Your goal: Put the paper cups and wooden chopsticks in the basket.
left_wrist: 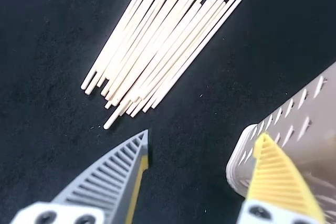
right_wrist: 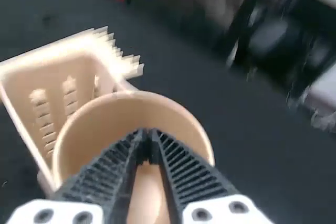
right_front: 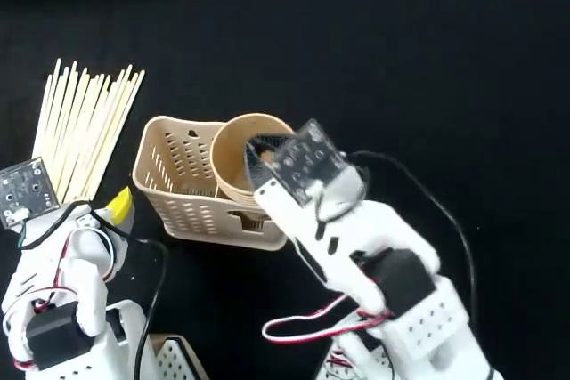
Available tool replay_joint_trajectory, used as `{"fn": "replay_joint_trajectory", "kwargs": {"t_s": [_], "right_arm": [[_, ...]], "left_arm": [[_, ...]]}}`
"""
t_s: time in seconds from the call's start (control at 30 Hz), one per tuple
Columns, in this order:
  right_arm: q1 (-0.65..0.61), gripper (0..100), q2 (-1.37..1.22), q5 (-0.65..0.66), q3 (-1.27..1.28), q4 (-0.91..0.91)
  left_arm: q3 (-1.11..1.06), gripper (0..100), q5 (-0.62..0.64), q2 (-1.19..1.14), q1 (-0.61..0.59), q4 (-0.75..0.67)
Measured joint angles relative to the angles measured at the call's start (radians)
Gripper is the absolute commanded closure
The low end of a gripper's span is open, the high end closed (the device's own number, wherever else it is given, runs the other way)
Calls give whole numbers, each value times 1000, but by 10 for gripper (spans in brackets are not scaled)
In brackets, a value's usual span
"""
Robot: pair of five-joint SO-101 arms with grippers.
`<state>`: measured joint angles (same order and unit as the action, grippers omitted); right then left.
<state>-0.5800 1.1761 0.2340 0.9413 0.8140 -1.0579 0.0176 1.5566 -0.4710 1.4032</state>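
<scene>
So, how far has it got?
Nothing looks finished. The right gripper is closed inside the tan paper cup at one end of the beige slotted plastic basket. The pale wooden chopsticks lie on the black table near the open left gripper, yet to go.

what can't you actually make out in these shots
How many paper cups are stacked: high view, the basket wall and right gripper cover them.
Near ends of the chopsticks: high view, the left arm covers them.
Room behind the table: right wrist view, blurred.
Most of the basket: left wrist view, cut off by the edge.
</scene>
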Motion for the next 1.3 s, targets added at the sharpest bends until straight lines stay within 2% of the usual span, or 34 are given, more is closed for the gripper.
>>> {"fn": "replay_joint_trajectory", "kwargs": {"t_s": [0.17,0.6,0.83,0.93,1.07,1.17,1.3], "right_arm": [[11,985,8,-2,112,-103],[-2,986,12,38,170,-106],[-2,987,-12,46,172,-175],[-2,987,-20,57,63,-75],[-8,987,-66,69,-161,224],[-6,987,-2,75,-374,400],[-8,986,153,77,-585,520]], "left_arm": [[0,693,0,0,0,0],[0,693,0,0,0,0],[0,693,0,0,0,0],[0,693,0,0,0,0],[0,693,0,0,0,0],[0,693,-2,0,0,0],[2,693,-43,0,-37,0]]}}
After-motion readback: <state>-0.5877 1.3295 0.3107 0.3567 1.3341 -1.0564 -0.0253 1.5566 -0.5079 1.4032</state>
